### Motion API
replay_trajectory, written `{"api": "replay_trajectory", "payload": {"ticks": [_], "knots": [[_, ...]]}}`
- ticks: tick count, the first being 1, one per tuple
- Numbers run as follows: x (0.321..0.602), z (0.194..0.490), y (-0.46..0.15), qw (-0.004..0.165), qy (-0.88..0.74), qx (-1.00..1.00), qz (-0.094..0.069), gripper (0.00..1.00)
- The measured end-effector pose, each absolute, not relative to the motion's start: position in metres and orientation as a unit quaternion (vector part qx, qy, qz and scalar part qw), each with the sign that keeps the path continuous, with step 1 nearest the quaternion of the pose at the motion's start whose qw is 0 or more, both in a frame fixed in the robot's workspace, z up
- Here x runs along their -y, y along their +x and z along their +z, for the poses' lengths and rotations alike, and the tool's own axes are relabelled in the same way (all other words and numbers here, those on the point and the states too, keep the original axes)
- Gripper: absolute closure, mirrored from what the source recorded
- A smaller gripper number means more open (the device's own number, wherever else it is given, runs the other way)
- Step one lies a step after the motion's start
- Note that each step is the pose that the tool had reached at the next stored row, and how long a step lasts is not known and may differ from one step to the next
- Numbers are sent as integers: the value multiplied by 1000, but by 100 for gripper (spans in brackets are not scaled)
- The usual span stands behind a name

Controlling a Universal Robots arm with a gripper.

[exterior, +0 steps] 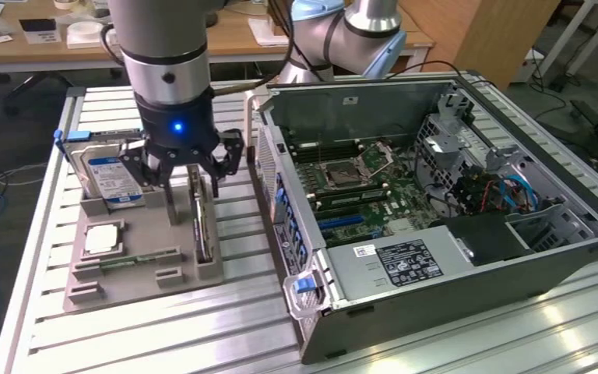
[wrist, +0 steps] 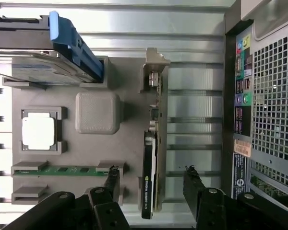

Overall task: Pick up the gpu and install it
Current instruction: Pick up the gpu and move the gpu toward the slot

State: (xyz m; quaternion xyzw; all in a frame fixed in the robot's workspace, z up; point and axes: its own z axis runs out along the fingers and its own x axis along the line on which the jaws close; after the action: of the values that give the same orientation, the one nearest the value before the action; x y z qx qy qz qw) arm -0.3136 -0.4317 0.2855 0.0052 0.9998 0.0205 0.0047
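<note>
The gpu (exterior: 203,227) is a thin dark card standing on its edge in a slot of the grey holder tray (exterior: 133,284), at the exterior view's left. In the wrist view the gpu (wrist: 150,167) runs lengthwise, with its silver-grey bracket (wrist: 154,76) at the far end. My gripper (exterior: 190,181) hangs just above the card. It is open (wrist: 152,176), with one black finger (wrist: 113,178) on each side of the card's dark end and a gap between them and it. Nothing is held.
The tray also holds a hard drive with a blue clip (wrist: 62,40), a square processor chip (wrist: 38,132), a green memory stick (wrist: 67,169) and a grey block (wrist: 98,112). The open computer case (exterior: 434,202) with its motherboard lies close beside the tray, on a slatted aluminium table (exterior: 174,335).
</note>
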Motion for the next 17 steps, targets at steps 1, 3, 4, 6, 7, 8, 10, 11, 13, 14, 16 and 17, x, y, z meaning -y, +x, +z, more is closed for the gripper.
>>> {"api": "replay_trajectory", "payload": {"ticks": [1,3,4,6,7,8,10,11,13,14,16,17], "knots": [[432,284,-314,5,5,-1000,21,35],[432,280,-314,5,5,-1000,21,35],[432,278,-314,5,5,-1000,21,35],[432,275,-314,5,5,-1000,21,35],[432,273,-314,5,5,-1000,21,35],[432,271,-314,5,5,-1000,21,35],[432,267,-314,5,5,-1000,21,35],[432,266,-314,5,5,-1000,21,35],[432,262,-314,5,5,-1000,21,35],[432,260,-314,5,5,-1000,21,35],[432,256,-314,5,5,-1000,21,35],[432,255,-314,5,6,-1000,21,35]]}}
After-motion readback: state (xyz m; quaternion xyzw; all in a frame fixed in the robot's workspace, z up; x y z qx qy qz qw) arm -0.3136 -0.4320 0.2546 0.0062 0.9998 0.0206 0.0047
